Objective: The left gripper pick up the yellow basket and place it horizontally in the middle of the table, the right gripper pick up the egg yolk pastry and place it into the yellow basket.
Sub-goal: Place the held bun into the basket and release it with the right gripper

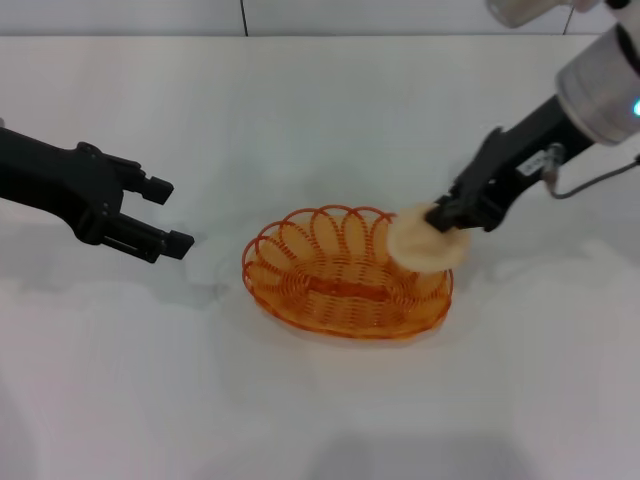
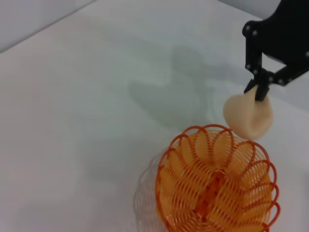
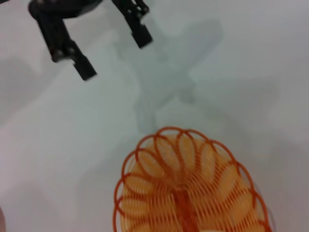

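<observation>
Apart from the job itself, all I can see is a pale grey wall [image 1: 120, 15] running as a narrow band along the top of my head view. Two dark vertical seams split it into three panels. The left wrist view catches the same wall in one corner [image 2: 29, 19].

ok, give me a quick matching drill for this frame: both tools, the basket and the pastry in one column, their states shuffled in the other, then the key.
Things:
1. black left tool
2. black right tool
3. oval orange-yellow wire-loop basket
4. round pale beige pastry

States:
A. held over the basket's rim, on the robot's right
B. resting on the white table, nothing inside
C. open, holding nothing, off to the basket's left
D. shut on the pastry

Pairs: 1-C, 2-D, 3-B, 4-A
</observation>
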Motion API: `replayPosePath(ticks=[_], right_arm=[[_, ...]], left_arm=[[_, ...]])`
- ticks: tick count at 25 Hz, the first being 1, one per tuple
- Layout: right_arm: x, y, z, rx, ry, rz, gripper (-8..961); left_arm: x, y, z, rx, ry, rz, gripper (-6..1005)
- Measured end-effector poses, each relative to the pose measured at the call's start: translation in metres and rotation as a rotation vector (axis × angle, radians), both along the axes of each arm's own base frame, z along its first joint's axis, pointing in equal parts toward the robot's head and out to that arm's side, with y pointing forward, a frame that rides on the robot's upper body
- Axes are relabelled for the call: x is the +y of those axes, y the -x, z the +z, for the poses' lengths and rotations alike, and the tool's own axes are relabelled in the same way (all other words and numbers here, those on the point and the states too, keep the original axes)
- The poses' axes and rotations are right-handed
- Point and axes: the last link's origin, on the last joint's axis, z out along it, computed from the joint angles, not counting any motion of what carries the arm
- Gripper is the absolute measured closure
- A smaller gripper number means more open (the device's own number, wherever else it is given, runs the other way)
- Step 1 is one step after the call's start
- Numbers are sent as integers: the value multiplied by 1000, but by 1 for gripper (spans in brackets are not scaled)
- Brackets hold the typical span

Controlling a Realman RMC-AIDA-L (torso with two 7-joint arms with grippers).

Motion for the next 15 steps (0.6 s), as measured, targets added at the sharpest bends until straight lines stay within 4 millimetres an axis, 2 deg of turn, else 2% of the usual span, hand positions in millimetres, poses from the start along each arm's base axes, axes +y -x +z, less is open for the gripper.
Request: replayPosePath(ticks=[15], right_arm=[[1,23,-38,-6,24,114,917]], left_arm=[[-1,0,-4,-3,3,5,138]])
